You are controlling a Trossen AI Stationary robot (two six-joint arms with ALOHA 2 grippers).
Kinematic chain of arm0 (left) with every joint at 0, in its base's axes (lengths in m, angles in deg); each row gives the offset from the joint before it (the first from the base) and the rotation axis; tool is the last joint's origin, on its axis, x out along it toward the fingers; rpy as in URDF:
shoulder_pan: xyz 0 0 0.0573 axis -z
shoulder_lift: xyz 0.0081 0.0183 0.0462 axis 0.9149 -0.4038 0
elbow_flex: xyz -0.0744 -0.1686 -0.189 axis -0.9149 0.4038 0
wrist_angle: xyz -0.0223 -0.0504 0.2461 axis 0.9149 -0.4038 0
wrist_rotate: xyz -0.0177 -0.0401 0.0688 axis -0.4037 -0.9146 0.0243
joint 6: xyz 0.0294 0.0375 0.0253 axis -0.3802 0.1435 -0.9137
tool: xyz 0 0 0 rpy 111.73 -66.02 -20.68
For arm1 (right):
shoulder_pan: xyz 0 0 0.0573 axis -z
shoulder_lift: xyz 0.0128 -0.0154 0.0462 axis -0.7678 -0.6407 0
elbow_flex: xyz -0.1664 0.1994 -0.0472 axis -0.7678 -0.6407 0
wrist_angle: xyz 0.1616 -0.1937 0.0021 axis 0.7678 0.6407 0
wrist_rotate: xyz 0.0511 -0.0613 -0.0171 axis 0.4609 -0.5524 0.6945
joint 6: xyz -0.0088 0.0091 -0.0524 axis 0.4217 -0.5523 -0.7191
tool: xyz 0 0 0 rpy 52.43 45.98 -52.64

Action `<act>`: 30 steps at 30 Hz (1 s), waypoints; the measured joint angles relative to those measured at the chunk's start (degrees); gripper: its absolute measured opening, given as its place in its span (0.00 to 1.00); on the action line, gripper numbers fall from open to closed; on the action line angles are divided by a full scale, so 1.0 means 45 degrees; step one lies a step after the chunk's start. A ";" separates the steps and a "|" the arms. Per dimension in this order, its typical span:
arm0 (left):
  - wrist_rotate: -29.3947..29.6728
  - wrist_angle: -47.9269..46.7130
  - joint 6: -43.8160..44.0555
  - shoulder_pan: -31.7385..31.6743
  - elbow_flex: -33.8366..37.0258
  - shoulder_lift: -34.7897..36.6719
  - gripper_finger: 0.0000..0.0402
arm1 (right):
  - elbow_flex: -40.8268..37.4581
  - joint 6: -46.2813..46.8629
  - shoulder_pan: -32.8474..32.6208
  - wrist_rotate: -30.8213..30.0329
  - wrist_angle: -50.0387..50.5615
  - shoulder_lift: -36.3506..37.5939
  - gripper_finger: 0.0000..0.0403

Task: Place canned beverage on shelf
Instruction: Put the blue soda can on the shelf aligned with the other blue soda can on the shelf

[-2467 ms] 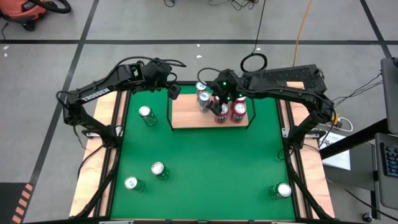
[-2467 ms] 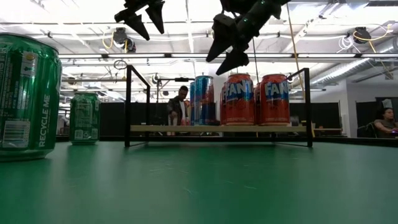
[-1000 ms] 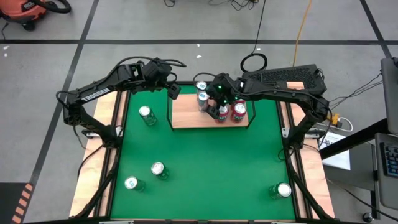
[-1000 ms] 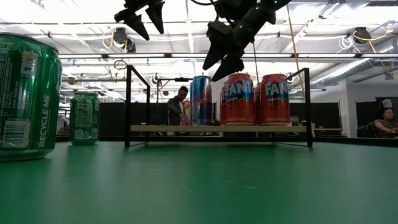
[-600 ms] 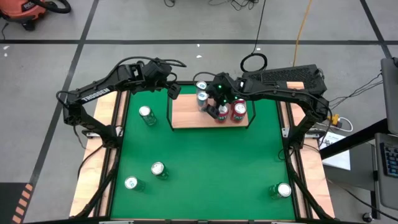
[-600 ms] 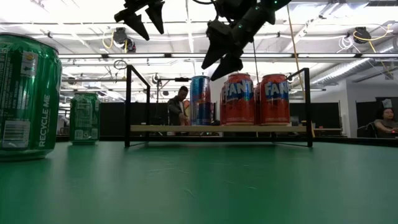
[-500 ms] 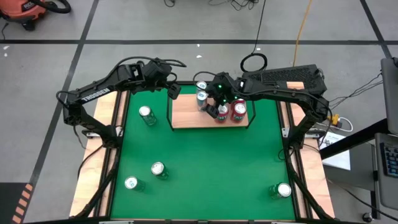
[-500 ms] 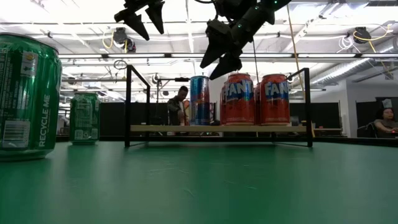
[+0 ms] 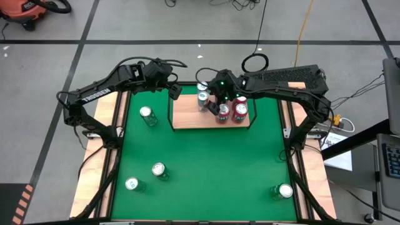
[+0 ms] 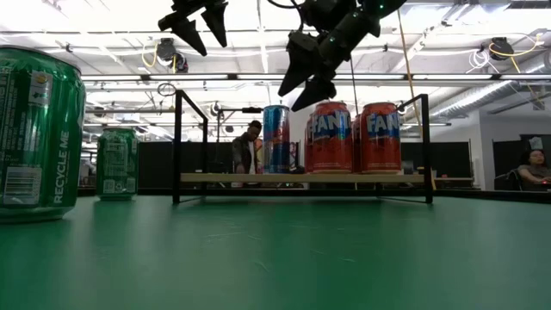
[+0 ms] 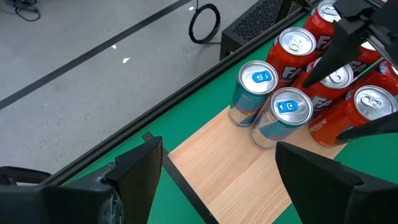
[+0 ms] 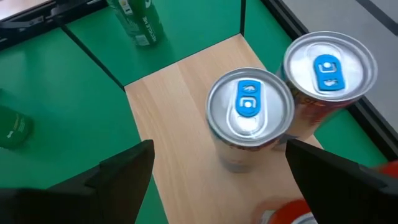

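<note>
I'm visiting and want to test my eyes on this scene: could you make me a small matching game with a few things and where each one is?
Things:
1. red cans
2. blue-tabbed cans
3. green cans
4. right gripper

Places:
A. standing on the green table mat
B. open, above the cans on the shelf
C. on the shelf, at its right end
D. on the shelf, left of the red ones in the high view

Pairs: 1-C, 2-D, 3-A, 4-B
</note>
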 joint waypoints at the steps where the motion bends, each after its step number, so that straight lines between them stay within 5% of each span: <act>1: 0.0000 0.0000 0.0000 0.0000 0.0000 0.0000 0.77 | 0.0000 0.0014 0.0003 0.0005 0.0036 0.0000 0.88; 30: -0.0005 0.0000 -0.0010 0.0000 0.0000 0.0000 0.77 | 0.0000 0.0119 -0.0328 0.0058 0.0011 0.0000 0.88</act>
